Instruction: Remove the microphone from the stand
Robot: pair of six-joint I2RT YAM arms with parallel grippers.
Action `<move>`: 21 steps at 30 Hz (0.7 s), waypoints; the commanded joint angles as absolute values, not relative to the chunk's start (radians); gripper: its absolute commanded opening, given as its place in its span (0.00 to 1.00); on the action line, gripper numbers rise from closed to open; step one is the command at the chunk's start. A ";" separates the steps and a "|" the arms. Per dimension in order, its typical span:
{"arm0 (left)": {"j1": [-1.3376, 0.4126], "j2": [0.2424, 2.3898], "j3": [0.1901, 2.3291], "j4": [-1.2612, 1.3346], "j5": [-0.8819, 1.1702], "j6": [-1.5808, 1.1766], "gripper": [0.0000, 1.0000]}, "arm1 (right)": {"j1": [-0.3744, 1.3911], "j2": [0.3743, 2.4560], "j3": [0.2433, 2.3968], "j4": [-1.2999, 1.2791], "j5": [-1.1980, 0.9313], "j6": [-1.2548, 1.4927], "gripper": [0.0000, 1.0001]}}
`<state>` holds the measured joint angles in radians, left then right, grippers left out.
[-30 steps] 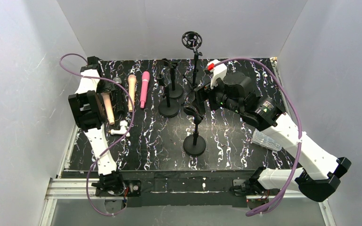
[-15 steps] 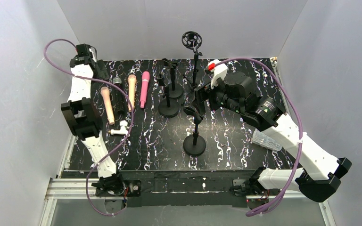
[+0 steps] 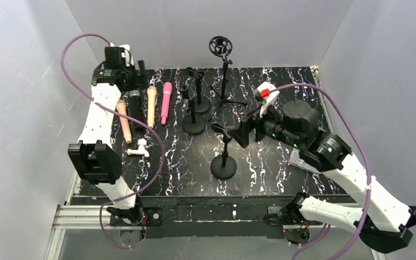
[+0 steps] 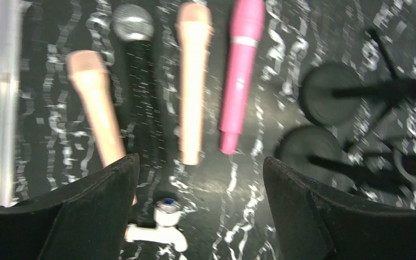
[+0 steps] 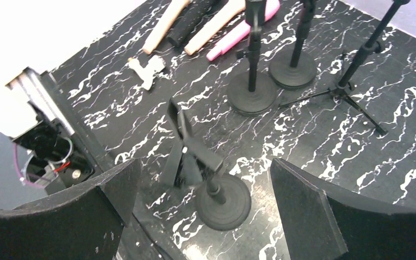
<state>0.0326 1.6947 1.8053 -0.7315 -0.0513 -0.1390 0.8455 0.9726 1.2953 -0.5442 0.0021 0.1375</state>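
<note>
Four microphones lie side by side at the table's back left: a peach one (image 3: 122,122), a black one (image 3: 135,111), a second peach one (image 3: 151,104) and a pink one (image 3: 166,102). In the left wrist view they are the peach (image 4: 95,105), black (image 4: 139,92), peach (image 4: 194,81) and pink (image 4: 241,70) ones. My left gripper (image 3: 140,69) (image 4: 200,211) hovers open and empty above them. The front stand (image 3: 223,162) has an empty clip (image 5: 187,151). My right gripper (image 3: 244,132) (image 5: 203,181) is open and empty just right of that clip.
A white adapter (image 3: 138,147) (image 4: 160,225) lies near the microphones. Two round-base stands (image 3: 194,125) (image 3: 201,106) and a tripod stand with a shock mount (image 3: 220,46) stand at the back centre. A clear plastic piece (image 3: 305,160) lies under my right arm.
My left arm has lifted off the microphones and swung to the back left corner, open. My right gripper has drawn back from the tripod stand toward the front stand's clip.
</note>
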 commanded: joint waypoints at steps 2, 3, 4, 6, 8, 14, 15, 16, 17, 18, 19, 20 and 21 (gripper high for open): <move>-0.058 1.573 1.696 -0.694 0.072 -0.195 0.83 | 0.848 0.858 1.161 -0.490 -0.095 0.128 0.98; -0.073 1.554 1.675 -0.683 0.087 -0.202 0.84 | 0.848 0.838 1.129 -0.483 -0.100 0.133 0.98; -0.085 1.535 1.655 -0.674 0.101 -0.211 0.84 | 0.848 0.808 1.081 -0.458 -0.100 0.146 0.98; -0.104 1.503 1.616 -0.662 0.136 -0.225 0.84 | 0.848 0.719 0.958 -0.369 -0.077 0.185 0.98; -0.115 1.471 1.585 -0.653 0.155 -0.232 0.84 | 0.848 0.625 0.826 -0.262 -0.037 0.221 0.98; -0.124 1.387 1.515 -0.646 0.182 -0.235 0.85 | 0.848 0.524 0.533 0.040 -0.042 0.242 0.97; -0.123 1.375 1.503 -0.644 0.184 -0.235 0.85 | 0.848 0.514 0.495 0.110 -0.034 0.248 0.97; -0.123 1.366 1.490 -0.641 0.189 -0.234 0.85 | 0.848 0.511 0.466 0.168 -0.021 0.254 0.97; -0.123 1.357 1.482 -0.639 0.193 -0.234 0.86 | 0.848 0.518 0.446 0.220 -0.008 0.251 0.97; -0.123 1.350 1.474 -0.638 0.198 -0.233 0.86 | 0.848 0.536 0.433 0.270 -0.006 0.246 0.96; -0.124 1.345 1.467 -0.638 0.201 -0.234 0.86 | 0.848 0.558 0.429 0.312 -0.005 0.241 0.95; -0.123 1.338 1.461 -0.639 0.204 -0.234 0.86 | 0.848 0.587 0.429 0.356 -0.012 0.236 0.94; -0.123 1.333 1.457 -0.639 0.207 -0.233 0.86 | 0.848 0.618 0.433 0.393 -0.024 0.232 0.92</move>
